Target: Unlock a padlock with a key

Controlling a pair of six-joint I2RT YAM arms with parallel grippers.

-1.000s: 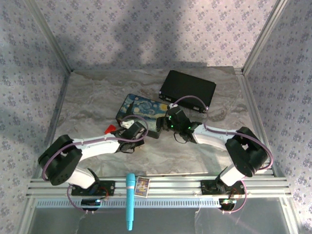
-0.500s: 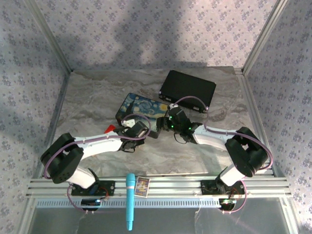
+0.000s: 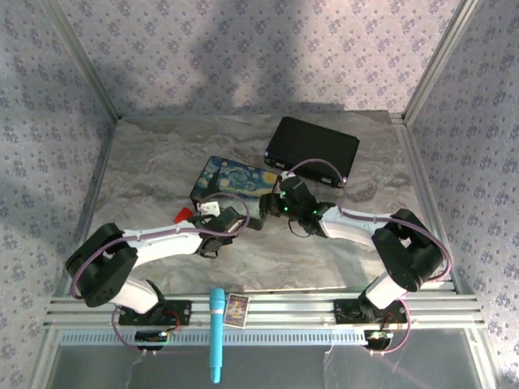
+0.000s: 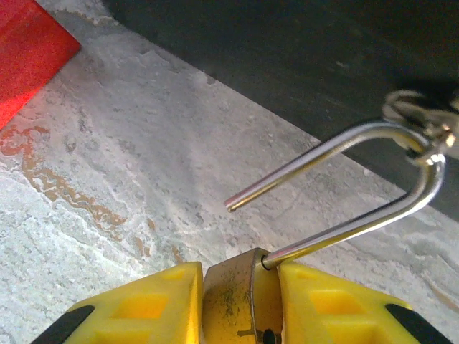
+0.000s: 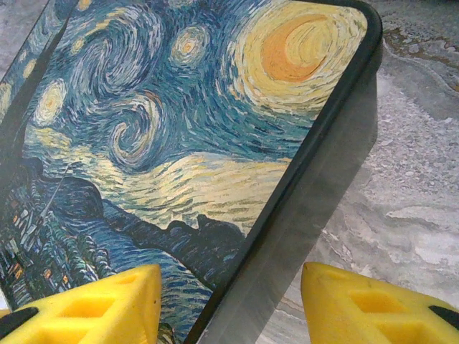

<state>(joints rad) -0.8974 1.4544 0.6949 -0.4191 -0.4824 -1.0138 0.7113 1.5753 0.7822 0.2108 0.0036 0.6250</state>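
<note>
Nearest you, on the rail: one blue tube [image 3: 217,328] and one small card [image 3: 237,308]. Next, your left gripper [image 4: 237,276]. Its fingers sit snug against both sides of the one brass padlock [image 4: 228,304], just short of the painted box. Over the last second this wrist has barely shifted. The shackle [image 4: 358,223] stands sprung with its free end out, so unlocking looks done. One red piece [image 4: 29,50] lies beside it. The right gripper [image 5: 231,294] has its jaws apart, straddling the edge of the one painted box [image 5: 165,143] and holding nothing. Farthest away: one black case [image 3: 312,150].

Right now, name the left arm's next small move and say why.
Probably set the padlock down and let go: its shackle stands swung out, free end clear of the body, so it looks unlocked. The left gripper holds the body.
</note>
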